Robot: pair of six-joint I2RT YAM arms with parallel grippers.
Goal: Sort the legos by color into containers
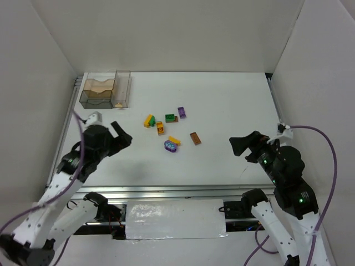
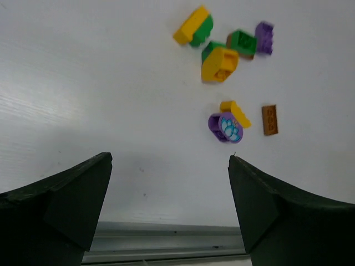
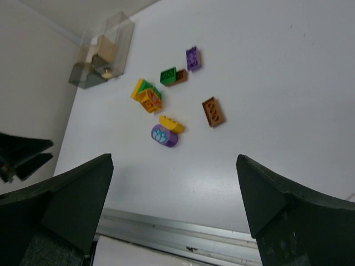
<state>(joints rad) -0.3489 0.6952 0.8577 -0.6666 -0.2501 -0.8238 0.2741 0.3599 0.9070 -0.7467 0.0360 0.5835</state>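
Note:
Several legos lie loose in the middle of the white table: a yellow-and-green pair [image 1: 149,120], an orange-yellow brick [image 1: 160,128], a green brick on a brown one [image 1: 171,117], a purple brick [image 1: 181,112], a flat brown brick [image 1: 195,138], and a yellow brick [image 1: 174,140] touching a rounded purple piece [image 1: 170,146]. The smoky clear containers [image 1: 105,91] stand at the far left, the wider with a tan wavy insert. My left gripper [image 1: 121,134] hovers open left of the pile, my right gripper [image 1: 244,145] open to its right. Both are empty. The rounded piece [image 2: 226,126] lies beyond the left fingertips.
White walls close in the table on the left, back and right. A metal rail [image 1: 166,191] runs along the near edge, with a white taped patch [image 1: 175,219] below it. A purple cable [image 1: 324,138] loops beside the right arm.

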